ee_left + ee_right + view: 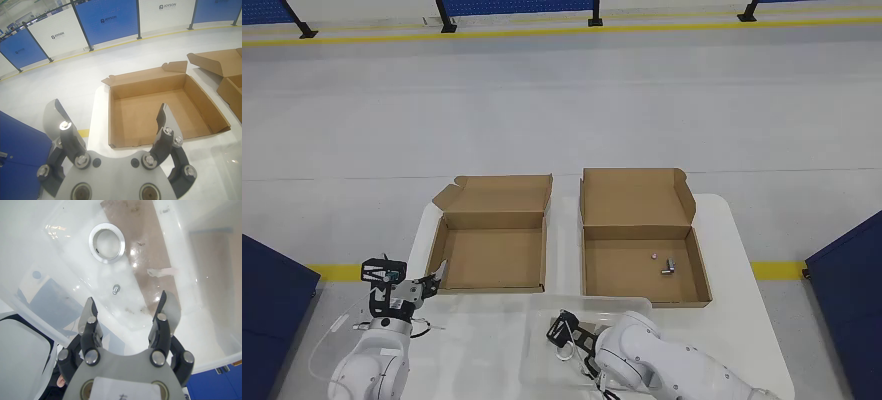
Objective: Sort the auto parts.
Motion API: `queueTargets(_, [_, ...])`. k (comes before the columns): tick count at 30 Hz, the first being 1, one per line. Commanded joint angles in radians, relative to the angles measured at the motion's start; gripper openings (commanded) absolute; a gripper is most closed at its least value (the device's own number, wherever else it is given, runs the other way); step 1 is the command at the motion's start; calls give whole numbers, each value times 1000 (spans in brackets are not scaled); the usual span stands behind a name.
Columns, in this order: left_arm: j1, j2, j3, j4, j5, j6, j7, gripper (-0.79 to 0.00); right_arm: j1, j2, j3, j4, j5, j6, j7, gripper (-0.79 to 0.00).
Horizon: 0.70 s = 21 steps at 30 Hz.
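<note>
Your left gripper sits at the lower left of the top view, off the near left corner of the left box. Its jaws are spread wide with nothing between them. It points toward that box, near it but not touching.

Your right gripper is at lower centre of the top view, at the left end of the bin, fingers pointing into it. Its jaws are apart and nothing is held. On the bin floor ahead of the fingertips:
- a screw, closest, lying loose
- a ring beyond it, lying flat
- a clear plastic piece off to one side of the screw

All three lie apart from each other and from the fingers.

The bin rests on the table in the lower middle of the top view, just below the two boxes. The right box, right of centre, has its lid open. In it, a metal part and a pinkish speck lie close together near the right wall. The left box has its lid open too.
</note>
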Motion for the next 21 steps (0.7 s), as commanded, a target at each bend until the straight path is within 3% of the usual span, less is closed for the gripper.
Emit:
queueTargets(1, [0,0,0,0,0,0,0,0,1,-6,-8,14,5,-8,-2,-474])
queueTargets(15, [0,0,0,0,0,0,0,0,24,-46,-38,102,26,-15,-22,-588])
queueTargets(21, [0,0,0,0,0,0,0,0,29,-61,-47,129,31,-18,-29,-739])
